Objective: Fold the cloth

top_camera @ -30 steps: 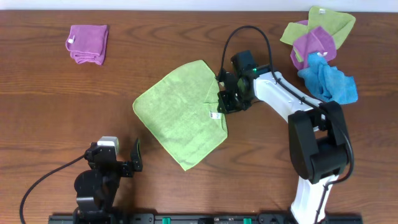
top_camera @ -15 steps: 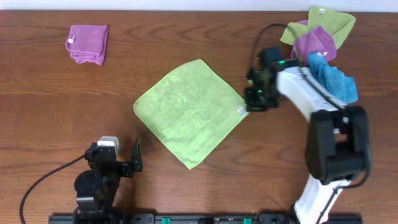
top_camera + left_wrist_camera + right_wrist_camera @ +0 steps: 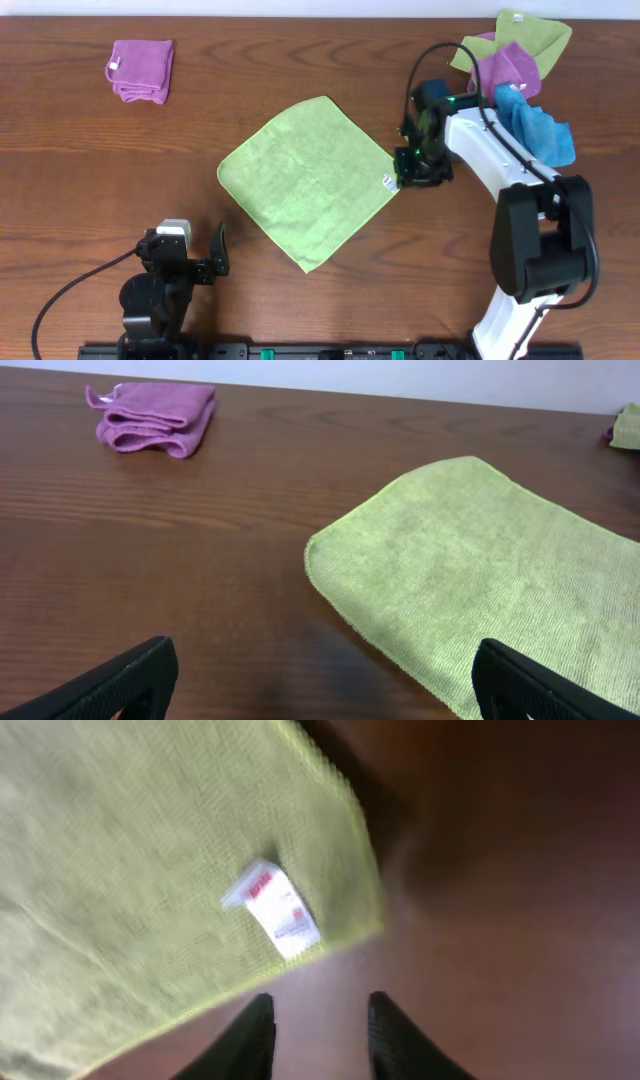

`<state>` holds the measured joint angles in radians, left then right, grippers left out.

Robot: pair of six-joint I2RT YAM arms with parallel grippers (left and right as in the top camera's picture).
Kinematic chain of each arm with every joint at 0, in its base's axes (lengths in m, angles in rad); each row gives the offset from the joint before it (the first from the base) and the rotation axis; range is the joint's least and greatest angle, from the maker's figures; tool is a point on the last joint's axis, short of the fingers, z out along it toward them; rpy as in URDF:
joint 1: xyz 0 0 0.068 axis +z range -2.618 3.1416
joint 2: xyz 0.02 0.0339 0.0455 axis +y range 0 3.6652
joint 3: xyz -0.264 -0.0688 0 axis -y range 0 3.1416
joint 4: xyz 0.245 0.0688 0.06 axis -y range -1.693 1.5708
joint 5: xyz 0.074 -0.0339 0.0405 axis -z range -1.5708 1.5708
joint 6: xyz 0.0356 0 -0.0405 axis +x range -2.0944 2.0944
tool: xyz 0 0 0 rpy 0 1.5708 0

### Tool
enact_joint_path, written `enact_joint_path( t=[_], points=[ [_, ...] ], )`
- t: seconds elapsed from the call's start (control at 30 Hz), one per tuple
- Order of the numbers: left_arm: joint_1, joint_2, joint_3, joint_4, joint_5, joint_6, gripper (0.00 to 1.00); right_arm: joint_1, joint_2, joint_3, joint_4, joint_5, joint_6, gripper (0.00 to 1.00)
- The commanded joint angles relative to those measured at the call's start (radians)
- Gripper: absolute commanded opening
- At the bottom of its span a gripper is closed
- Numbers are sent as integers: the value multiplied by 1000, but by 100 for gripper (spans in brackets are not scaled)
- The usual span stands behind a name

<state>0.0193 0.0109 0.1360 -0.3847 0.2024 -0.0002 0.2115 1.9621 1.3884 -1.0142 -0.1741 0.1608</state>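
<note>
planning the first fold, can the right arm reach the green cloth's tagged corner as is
Likely yes: the right gripper is open just beside the white tag on the cloth, only bare table between.

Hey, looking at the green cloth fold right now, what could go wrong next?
The right gripper has its jaws open just off the cloth corner, so closing might pinch only the white tag or miss. Its arm also runs close beside the blue cloth, which might snag.

Table [image 3: 80, 180] bears green cloth [image 3: 305, 182], purple cloth [image 3: 141, 70], bunched cloths [image 3: 512, 70].
</note>
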Motion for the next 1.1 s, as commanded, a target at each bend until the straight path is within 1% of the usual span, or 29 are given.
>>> enact_joint_path(
  t=[0.0, 0.03, 0.13, 0.23, 0.37, 0.77, 1.07],
  points=[
    [0, -6, -22, -2, -10, -3, 95, 3, -29, 13, 48, 27, 25, 14],
    [0, -6, -22, -2, -10, -3, 95, 4, -29, 12, 65, 42, 25, 1],
    [0, -6, -22, -2, -10, -3, 96, 6, -19, 9, 115, 120, 21, 1],
    [0, -6, -22, -2, -10, -3, 95, 23, -5, 8, 166, 119, -27, 1],
    [0, -6, -22, -2, -10, -3, 96, 39, 8, 8, 223, 121, -28, 2],
    [0, -6, -22, -2, -10, -3, 95, 61, 53, 5, 214, 110, -66, 2],
    [0, -6, -22, -2, -10, -3, 95, 68, 53, -69, 246, 110, -72, 2]
  ],
)
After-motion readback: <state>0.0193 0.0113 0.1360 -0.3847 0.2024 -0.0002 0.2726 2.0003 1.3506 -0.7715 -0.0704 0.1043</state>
